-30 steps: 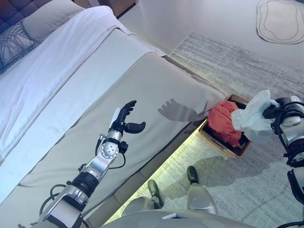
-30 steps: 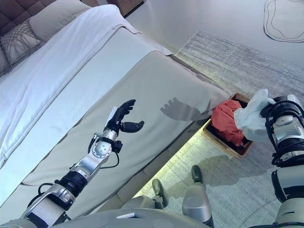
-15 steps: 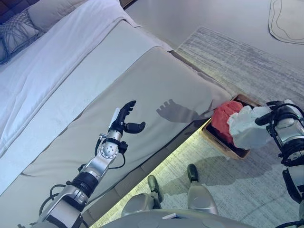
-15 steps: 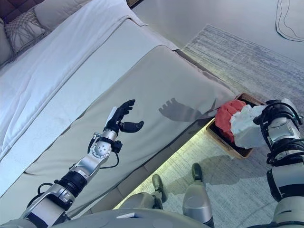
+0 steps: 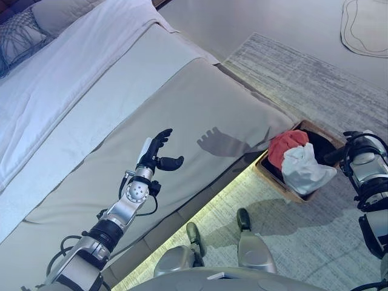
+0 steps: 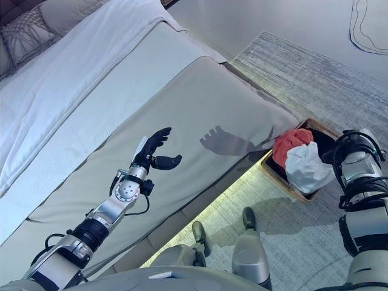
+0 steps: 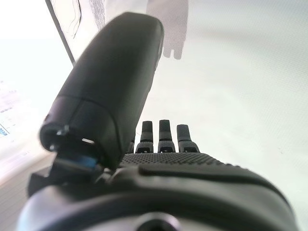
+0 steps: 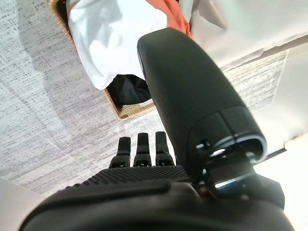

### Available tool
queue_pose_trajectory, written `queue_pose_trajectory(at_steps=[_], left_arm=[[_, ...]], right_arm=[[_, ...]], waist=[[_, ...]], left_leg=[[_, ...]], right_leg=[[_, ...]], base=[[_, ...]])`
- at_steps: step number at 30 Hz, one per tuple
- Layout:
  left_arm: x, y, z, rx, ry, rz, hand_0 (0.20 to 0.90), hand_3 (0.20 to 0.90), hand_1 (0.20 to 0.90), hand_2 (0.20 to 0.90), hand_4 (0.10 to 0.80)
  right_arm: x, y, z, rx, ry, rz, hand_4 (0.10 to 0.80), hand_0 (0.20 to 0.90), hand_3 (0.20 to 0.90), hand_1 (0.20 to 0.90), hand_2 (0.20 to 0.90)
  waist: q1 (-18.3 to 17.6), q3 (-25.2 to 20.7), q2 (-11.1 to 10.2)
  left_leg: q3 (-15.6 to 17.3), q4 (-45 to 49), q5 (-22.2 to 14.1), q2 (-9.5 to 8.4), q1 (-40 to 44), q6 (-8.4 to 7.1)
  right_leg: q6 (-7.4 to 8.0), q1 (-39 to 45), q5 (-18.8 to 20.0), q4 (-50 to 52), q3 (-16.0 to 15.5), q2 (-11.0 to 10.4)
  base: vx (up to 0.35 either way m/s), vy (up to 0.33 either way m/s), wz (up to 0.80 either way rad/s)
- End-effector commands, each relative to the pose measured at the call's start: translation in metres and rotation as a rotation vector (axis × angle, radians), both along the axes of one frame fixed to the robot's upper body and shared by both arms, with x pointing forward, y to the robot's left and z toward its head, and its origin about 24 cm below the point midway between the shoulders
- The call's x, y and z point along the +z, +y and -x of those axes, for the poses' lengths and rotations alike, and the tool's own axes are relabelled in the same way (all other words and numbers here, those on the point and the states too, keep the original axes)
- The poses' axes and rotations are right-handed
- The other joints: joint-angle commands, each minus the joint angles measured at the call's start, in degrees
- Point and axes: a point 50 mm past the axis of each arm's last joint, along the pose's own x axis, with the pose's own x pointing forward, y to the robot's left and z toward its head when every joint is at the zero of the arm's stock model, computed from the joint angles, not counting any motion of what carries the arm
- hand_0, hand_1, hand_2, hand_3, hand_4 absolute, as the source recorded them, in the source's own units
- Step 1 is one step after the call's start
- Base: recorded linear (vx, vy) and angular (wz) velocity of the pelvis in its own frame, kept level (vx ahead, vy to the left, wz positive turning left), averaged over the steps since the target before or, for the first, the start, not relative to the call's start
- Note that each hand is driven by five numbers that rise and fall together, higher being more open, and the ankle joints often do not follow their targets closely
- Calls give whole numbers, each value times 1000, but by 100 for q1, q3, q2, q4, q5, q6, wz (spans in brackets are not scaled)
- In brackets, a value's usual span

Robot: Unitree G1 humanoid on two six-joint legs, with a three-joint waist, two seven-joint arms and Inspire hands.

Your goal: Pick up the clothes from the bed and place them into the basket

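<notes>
A wicker basket (image 5: 265, 176) stands on the rug beside the bed's foot corner. In it lie a red garment (image 5: 286, 143) and a white garment (image 5: 303, 170), the white one draped over the basket's near rim, also seen as white cloth (image 8: 113, 36) in the right wrist view. My right hand (image 8: 192, 96) hangs just beside the basket at the far right, fingers straight and holding nothing. My left hand (image 5: 159, 153) hovers open over the bare grey bed cover (image 5: 200, 115), empty.
The bed has a white sheet (image 5: 66, 73) and pillows (image 5: 24, 33) at the far left. A grey rug (image 5: 315, 91) covers the floor by the bed. A small pale mat (image 5: 364, 27) lies at the top right.
The white garment has left my right hand and dropped into the basket beside the red one. The left arm has not moved.
</notes>
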Motion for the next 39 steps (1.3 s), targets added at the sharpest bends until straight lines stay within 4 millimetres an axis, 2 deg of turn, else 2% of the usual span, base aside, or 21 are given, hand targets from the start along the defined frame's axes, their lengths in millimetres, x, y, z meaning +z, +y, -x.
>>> queue_pose_trajectory(at_steps=[1, 5, 8, 10, 11, 12, 13, 19, 23, 30, 39], left_arm=[[26, 5, -11, -11, -143, 10, 900, 900, 900, 900, 800], [18, 8, -7, 12, -115, 10, 900, 900, 900, 900, 800], [11, 12, -3, 40, -110, -11, 900, 900, 900, 900, 800], [2, 13, 0, 52, -81, -46, 900, 900, 900, 900, 800], [0, 14, 1, 53, -75, -49, 900, 900, 900, 900, 800], [-7, 15, 6, 62, -53, -61, 900, 900, 900, 900, 800], [-8, 15, 6, 63, -50, -63, 900, 900, 900, 900, 800], [-25, 21, 25, 97, 4, -60, 900, 900, 900, 900, 800], [-31, 25, 35, 105, 31, -61, 900, 900, 900, 900, 800], [-39, 30, 45, 109, 74, -62, 900, 900, 900, 900, 800], [-46, 31, 53, 142, 123, -16, 900, 900, 900, 900, 800]], right_arm=[[49, 11, -26, 93, -202, 129, 800, 900, 900, 900, 900], [43, 24, -29, 138, -239, 124, 800, 900, 900, 900, 900], [29, 42, -31, 171, -265, 129, 800, 900, 900, 900, 900], [15, 64, -34, 209, -284, 116, 800, 900, 900, 900, 900], [13, 68, -35, 218, -285, 119, 800, 900, 900, 900, 900], [2, 84, -36, 267, -273, 131, 800, 900, 900, 900, 900], [0, 87, -36, 273, -273, 130, 800, 900, 900, 900, 900], [-34, 123, -26, 413, -233, 111, 800, 900, 900, 900, 900], [-40, 144, -25, 545, -210, 212, 800, 900, 900, 900, 900], [-49, 170, -18, 646, -226, 275, 800, 900, 900, 900, 900], [-82, 204, 12, 662, -249, 127, 800, 900, 900, 900, 900]], waist=[[-16, -419, -411], [29, -517, -487], [94, -617, -571], [150, -698, -648], [161, -711, -662], [207, -759, -713], [214, -767, -720], [440, -868, -821], [643, -951, -844], [858, -1081, -900], [1015, -1164, -996]], left_leg=[[138, 11, -389, 284, 402, -325], [73, 11, -372, 287, 397, -307], [-23, 11, -361, 298, 374, -290], [-109, 11, -351, 297, 342, -272], [-123, 11, -350, 296, 338, -271], [-174, 11, -346, 298, 330, -258], [-183, 11, -344, 298, 330, -254], [-383, 11, -359, 281, 299, -196], [-538, 11, -383, 250, 298, -165], [-735, 11, -394, 195, 231, -137], [-888, 11, -429, 144, 181, -58]], right_leg=[[21, 181, -225, 32, -2, -113], [9, 254, -248, 32, -69, -114], [3, 306, -259, 32, -136, -117], [5, 346, -268, 32, -195, -124], [9, 354, -269, 32, -210, -128], [11, 384, -273, 32, -245, -135], [10, 389, -274, 32, -251, -136], [4, 517, -326, 32, -457, -175], [3, 658, -401, 32, -673, -229], [49, 775, -466, 32, -927, -291], [114, 847, -487, 32, -1078, -331]], base=[[30, 25, 0], [29, -11, 0], [39, -41, 4], [48, -42, 9], [76, -45, 20], [57, -27, 21], [72, -21, 21], [46, 8, 16], [68, 55, 25], [36, 29, 21], [23, 5, 9]])
